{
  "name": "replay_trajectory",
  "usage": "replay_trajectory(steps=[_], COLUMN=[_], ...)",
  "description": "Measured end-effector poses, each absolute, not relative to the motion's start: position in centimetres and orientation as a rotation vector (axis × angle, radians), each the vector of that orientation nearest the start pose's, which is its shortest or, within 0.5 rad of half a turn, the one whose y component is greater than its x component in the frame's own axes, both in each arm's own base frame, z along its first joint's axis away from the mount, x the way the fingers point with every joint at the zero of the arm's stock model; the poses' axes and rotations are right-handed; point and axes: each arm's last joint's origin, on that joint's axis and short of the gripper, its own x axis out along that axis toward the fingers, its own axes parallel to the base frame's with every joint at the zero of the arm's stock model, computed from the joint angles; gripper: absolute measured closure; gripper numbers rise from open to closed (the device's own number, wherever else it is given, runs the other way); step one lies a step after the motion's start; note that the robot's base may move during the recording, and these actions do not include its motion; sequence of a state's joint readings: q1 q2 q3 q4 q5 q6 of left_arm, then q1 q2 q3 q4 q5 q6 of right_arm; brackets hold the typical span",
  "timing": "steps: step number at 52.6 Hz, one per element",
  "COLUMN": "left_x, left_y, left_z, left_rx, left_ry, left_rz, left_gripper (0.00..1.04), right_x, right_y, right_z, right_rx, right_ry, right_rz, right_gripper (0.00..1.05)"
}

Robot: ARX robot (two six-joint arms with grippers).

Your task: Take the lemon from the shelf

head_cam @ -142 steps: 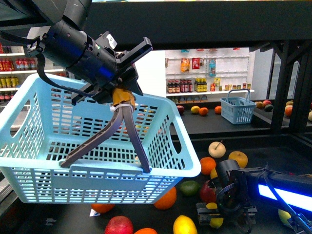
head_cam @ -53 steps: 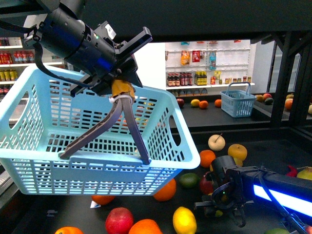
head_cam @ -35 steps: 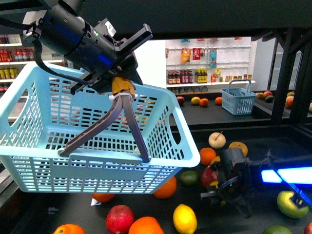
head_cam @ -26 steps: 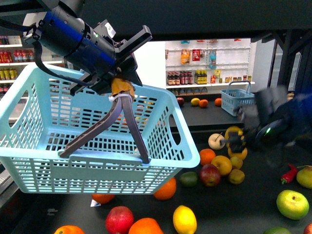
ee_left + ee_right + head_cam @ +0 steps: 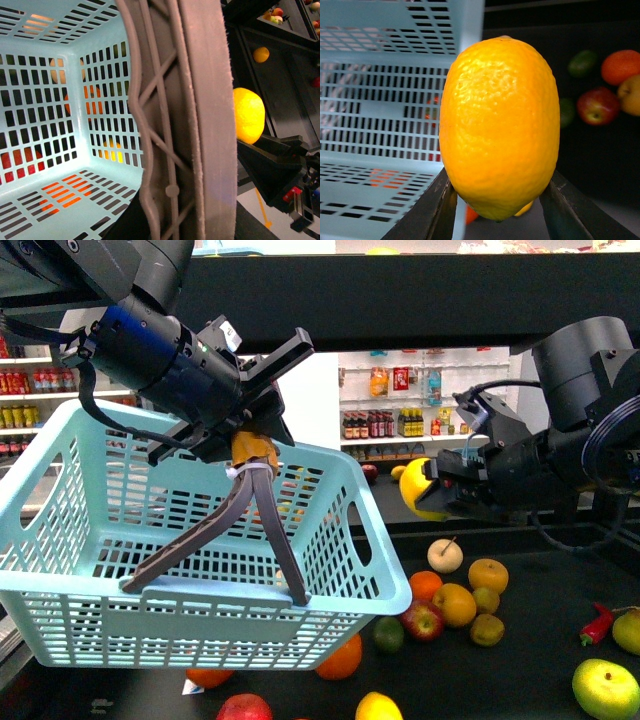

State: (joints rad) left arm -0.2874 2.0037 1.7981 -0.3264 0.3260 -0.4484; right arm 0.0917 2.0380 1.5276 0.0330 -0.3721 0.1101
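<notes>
The bright yellow lemon [image 5: 414,490] is pinched between the fingers of my right gripper [image 5: 432,492], held in the air well above the black shelf tray [image 5: 530,650]. It hangs just right of the light blue basket [image 5: 150,570], about level with the basket's rim. In the right wrist view the lemon [image 5: 500,127] fills the gap between both fingers, with the basket wall behind it. My left gripper [image 5: 250,445] is shut on the grey basket handle [image 5: 255,515] and holds the basket up. The left wrist view shows the handle [image 5: 200,125] close up, with the lemon [image 5: 248,115] beyond it.
Loose fruit lies on the tray: oranges [image 5: 455,603], a red apple [image 5: 423,620], a pale pear [image 5: 445,555], another lemon [image 5: 375,707], a green apple [image 5: 605,687] and a red chili [image 5: 597,625]. A black shelf beam [image 5: 400,300] runs overhead. Bottle shelves [image 5: 395,420] stand far behind.
My right gripper has lifted from the tray among the fruit up to basket-rim height, carrying the lemon. The left arm and basket have barely moved.
</notes>
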Motion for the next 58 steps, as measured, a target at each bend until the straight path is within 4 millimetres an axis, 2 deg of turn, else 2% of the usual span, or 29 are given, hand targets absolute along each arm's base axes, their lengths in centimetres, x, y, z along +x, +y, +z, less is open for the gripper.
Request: replay_trajectory(steps=[10,18,28,38,47,52,56,58], left_x=[44.3,44.3,44.3,44.3,44.3,44.3,44.3,44.3], left_y=[-14.0,-14.1,-14.1,-14.1,-14.1,-14.1,-14.1,-14.1], left_z=[30.4,30.4,30.4,30.4,30.4,30.4,30.4,30.3], left_rx=[-0.434,-0.434,-0.434,-0.434,-0.434,-0.433,-0.434,-0.437], left_ry=[0.665,0.665,0.665,0.665,0.665,0.665,0.666,0.667], left_rz=[-0.466,-0.467,-0.467,-0.467,-0.467,-0.467,-0.47,-0.469], left_gripper=[0.88,0.88,0.88,0.88,0.88,0.88,0.88,0.88], right_x=[45.9,45.6,45.9,46.6,46.9,47.0,47.1,47.1], right_y=[7.6,9.2,10.8,11.8,12.1,12.1,12.1,12.1], right_z=[24.7,25.2,25.0,23.7,22.7,22.7,22.9,22.9], right_rx=[0.213,0.226,0.23,0.219,0.219,0.229,0.239,0.245], right_ry=[0.466,0.464,0.47,0.498,0.514,0.508,0.502,0.499], right_rz=[0.512,0.558,0.584,0.567,0.558,0.557,0.556,0.555], right_gripper=[0.64,0.64,0.64,0.63,0.38,0.24,0.09,0.06])
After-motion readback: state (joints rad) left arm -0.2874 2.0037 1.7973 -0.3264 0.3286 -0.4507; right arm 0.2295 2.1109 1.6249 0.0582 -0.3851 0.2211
